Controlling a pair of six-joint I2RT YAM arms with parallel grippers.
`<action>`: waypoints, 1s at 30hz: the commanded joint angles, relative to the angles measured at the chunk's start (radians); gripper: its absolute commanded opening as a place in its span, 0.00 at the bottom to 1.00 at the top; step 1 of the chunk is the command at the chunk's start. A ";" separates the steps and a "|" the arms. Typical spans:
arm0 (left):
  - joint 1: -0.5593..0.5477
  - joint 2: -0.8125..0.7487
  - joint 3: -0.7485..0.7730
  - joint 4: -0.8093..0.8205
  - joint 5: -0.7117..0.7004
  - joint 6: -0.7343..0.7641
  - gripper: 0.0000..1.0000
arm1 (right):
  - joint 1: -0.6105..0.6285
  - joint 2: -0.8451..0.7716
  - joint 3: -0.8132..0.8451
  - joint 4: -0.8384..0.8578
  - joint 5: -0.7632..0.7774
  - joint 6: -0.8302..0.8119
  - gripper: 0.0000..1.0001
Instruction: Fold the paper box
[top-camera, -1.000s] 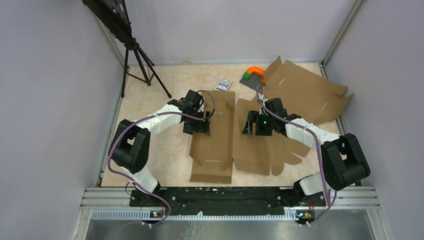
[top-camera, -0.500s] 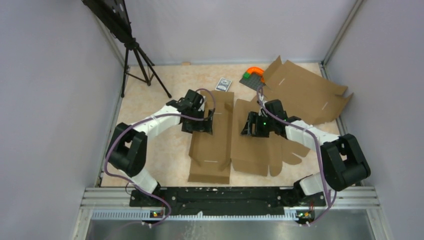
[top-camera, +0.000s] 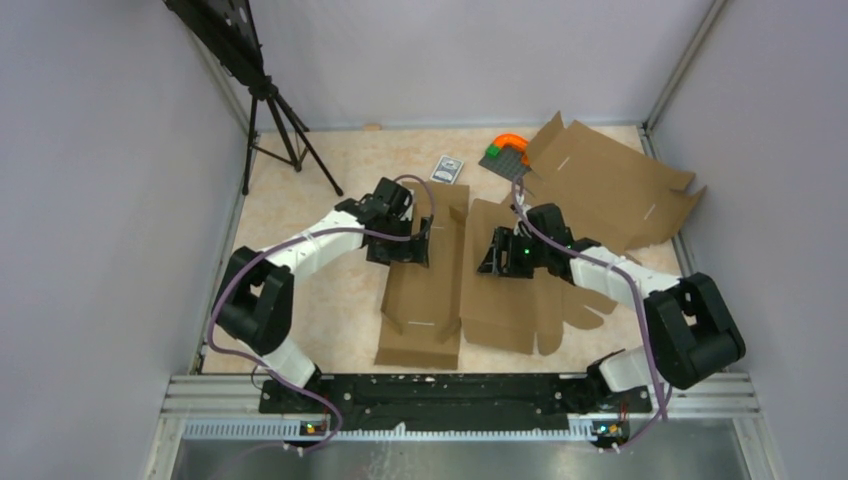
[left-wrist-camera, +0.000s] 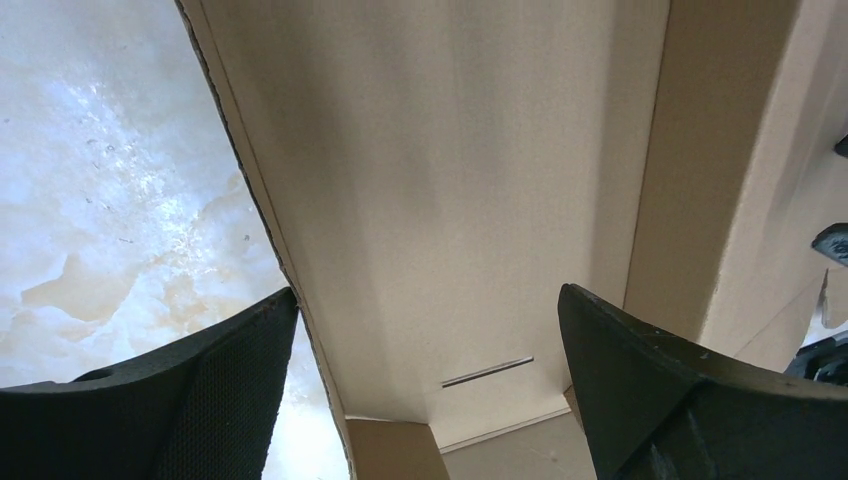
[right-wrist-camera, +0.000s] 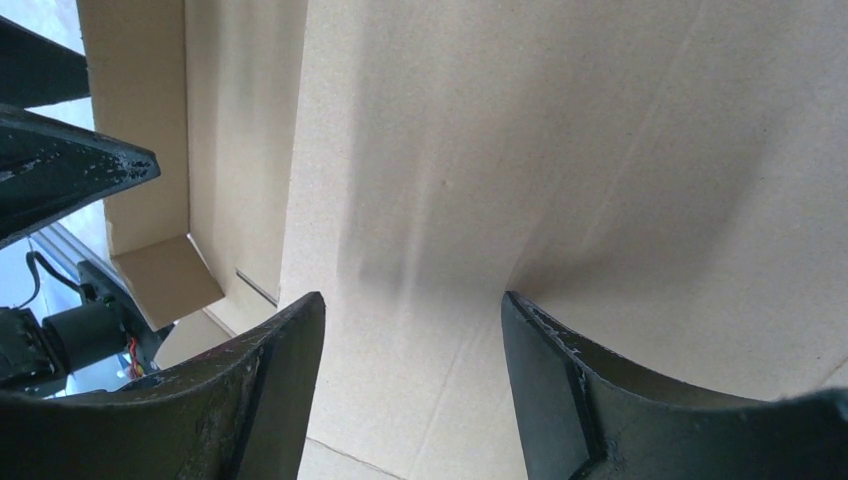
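Jaws apart on both arms: L jaws over left panel, R jaws over right panel of paper box (top-camera: 420, 290), lying partly folded mid-bench (top-camera: 340, 300). Prob light, stiff, springy at creases, slides easily. Best to pinch flap edges nr a crease.

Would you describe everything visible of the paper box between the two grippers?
The paper box is plain brown cardboard, a die-cut blank with creases, thin slits and rounded flaps. It lies on the table, partly folded: a narrow strip between its two broad panels looks raised. The left gripper and right gripper, both open, hover either side; contact is unclear.
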 joint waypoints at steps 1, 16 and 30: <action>-0.017 -0.002 0.069 0.020 0.007 0.019 0.99 | 0.023 -0.048 -0.036 0.031 -0.037 0.029 0.64; 0.006 0.228 0.316 -0.009 0.052 0.177 0.99 | 0.043 -0.163 -0.099 0.009 0.006 0.054 0.64; 0.015 0.247 0.373 -0.047 -0.016 0.212 0.99 | -0.067 -0.053 0.098 -0.056 0.066 -0.018 0.63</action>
